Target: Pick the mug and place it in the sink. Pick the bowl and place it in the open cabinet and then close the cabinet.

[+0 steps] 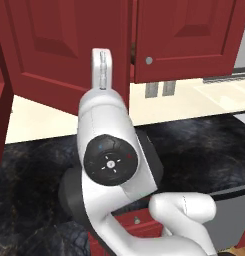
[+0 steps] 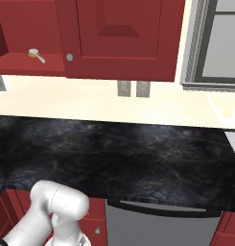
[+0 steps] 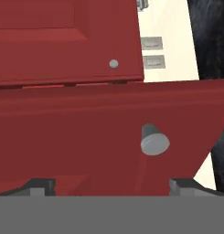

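Two dark finger tips of the hand (image 3: 113, 185) are seen standing wide apart at the bottom of the hand view, with nothing between them. Just beyond the tips the open door of the cabinet (image 3: 86, 132) is faced at close range, and its round silver knob (image 3: 154, 140) sticks out slightly to the right of the midpoint between the tips, untouched. Past the door's edge a closed door (image 3: 63, 41) of the same dark red is seen, with a smaller silver knob (image 3: 114, 64) near its corner.

In the left base view the white arm is raised in front of the cabinet (image 1: 59, 45), whose open door is swung out toward the arm. In the right base view the open compartment (image 2: 28, 62) lies to the left of the closed door (image 2: 119, 38), and a small pale object (image 2: 36, 55) rests on its shelf; what it is cannot be told. Below the cabinet a cream wall with a pair of grey outlets (image 2: 133, 88) is seen, and beneath it a black marbled counter (image 2: 128, 153). Under the counter's front edge, red drawer fronts (image 2: 92, 223) and a grey appliance front (image 2: 162, 226) are seen.
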You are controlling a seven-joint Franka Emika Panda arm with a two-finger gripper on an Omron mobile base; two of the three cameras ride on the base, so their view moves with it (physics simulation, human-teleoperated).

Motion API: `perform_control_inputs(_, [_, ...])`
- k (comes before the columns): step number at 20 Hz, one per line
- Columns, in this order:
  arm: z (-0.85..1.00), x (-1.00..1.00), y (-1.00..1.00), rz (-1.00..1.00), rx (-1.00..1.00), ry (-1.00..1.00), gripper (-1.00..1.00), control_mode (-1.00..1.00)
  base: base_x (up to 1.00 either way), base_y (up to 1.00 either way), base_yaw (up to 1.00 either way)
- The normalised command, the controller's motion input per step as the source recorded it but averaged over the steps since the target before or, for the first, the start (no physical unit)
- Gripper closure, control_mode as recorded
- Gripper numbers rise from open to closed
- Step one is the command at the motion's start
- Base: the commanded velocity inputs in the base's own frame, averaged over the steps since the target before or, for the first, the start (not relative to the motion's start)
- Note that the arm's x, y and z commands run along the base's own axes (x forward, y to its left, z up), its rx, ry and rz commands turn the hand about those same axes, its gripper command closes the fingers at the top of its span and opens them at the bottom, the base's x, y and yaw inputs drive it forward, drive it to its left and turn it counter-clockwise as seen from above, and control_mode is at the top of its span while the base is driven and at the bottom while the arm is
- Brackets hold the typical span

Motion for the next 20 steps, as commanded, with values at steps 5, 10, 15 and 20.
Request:
perform_control_inputs(5, [-0.04, 0.52, -0.12, 0.0, 0.02, 0.08, -1.0, -1.0, 0.0, 0.0, 0.0])
perform_control_inputs(10, [-0.19, 0.22, -0.36, 0.0, 0.07, 0.01, -1.0, -1.0, 0.0, 0.0, 0.0])
perform_control_inputs(15, [-0.37, 0.03, -0.51, 0.0, 0.03, -0.03, -1.0, -1.0, 0.0, 0.0, 0.0])
perform_control_inputs(20, [-0.51, 0.27, -0.18, -0.03, -0.02, -0.16, -1.0, -1.0, 0.0, 0.0, 0.0])
